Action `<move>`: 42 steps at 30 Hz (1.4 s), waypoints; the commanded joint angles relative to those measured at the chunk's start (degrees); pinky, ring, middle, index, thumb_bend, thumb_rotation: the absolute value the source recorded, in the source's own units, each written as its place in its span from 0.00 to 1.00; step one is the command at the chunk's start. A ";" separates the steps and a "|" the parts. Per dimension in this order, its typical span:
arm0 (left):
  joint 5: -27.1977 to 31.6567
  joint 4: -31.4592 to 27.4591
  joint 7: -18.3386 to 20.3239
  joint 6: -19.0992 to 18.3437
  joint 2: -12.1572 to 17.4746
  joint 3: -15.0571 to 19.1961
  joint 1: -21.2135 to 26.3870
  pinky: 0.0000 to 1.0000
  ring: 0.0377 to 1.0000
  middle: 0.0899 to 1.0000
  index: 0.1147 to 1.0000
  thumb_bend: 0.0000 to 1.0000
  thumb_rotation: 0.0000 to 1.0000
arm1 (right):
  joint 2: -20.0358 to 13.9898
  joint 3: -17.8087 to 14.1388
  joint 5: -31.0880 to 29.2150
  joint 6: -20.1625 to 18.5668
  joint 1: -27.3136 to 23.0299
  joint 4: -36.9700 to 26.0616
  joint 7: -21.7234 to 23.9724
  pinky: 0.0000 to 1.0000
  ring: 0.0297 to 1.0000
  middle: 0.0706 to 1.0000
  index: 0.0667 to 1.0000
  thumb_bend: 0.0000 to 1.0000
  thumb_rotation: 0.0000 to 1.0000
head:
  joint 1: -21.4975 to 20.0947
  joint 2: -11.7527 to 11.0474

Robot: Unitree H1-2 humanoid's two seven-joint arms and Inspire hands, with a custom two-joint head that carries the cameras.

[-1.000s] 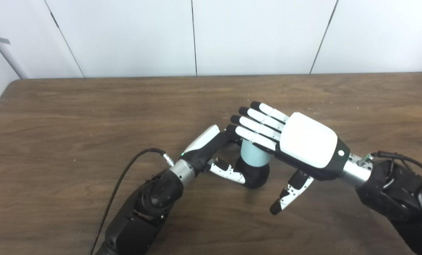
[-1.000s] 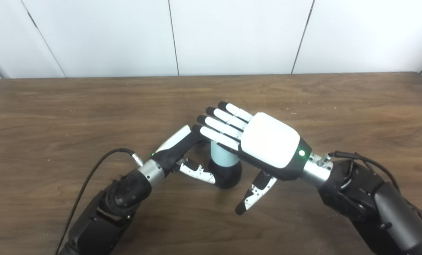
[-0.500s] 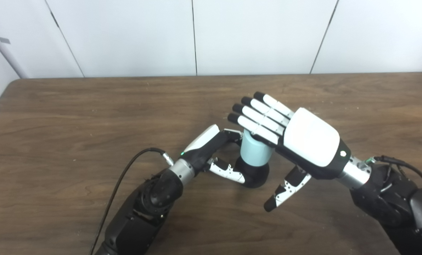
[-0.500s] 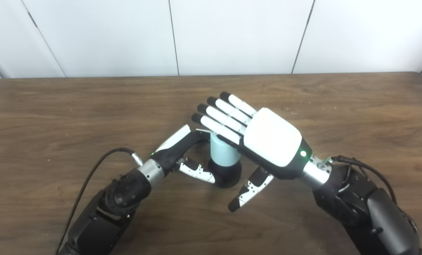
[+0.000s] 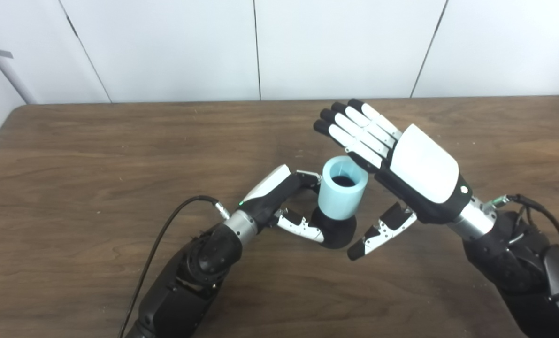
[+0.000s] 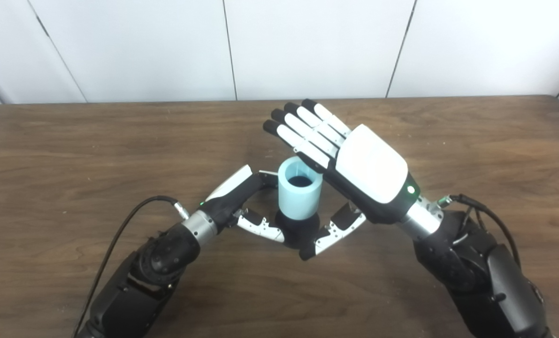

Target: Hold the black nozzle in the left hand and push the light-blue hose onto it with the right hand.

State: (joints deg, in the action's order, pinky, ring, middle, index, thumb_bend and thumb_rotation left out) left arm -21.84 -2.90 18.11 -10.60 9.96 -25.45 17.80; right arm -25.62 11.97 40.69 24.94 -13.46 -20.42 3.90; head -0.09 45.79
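Observation:
A short light-blue hose stands upright on the black nozzle, its open top showing a dark hole. The nozzle's base rests on the wooden table. My left hand is shut on the black nozzle, thumb curled round its near side, fingers behind the hose. My right hand hovers open just right of and above the hose, fingers stretched flat and pointing up-left, thumb hanging low beside the nozzle. It touches nothing that I can see.
A black cable loops from my left wrist over the table. White wall panels rise behind the table's far edge.
My right hand has lifted off the top of the hose and tilted back to the right, uncovering the hose's open end. The left hand, hose and nozzle have stayed put.

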 commanded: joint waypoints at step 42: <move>-0.23 -0.77 -0.71 2.07 0.81 2.83 -1.73 1.00 0.92 0.84 0.67 0.89 0.31 | 10.58 -9.80 -33.94 -42.36 2.43 -7.58 11.07 1.00 1.00 1.00 1.00 1.00 1.00 | 0.36 0.18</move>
State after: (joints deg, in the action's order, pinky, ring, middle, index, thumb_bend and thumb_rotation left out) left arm -21.57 -3.77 18.04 -9.50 9.94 -23.02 16.11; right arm -14.55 2.62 6.82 -17.74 -10.03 -27.20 15.72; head 0.18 45.88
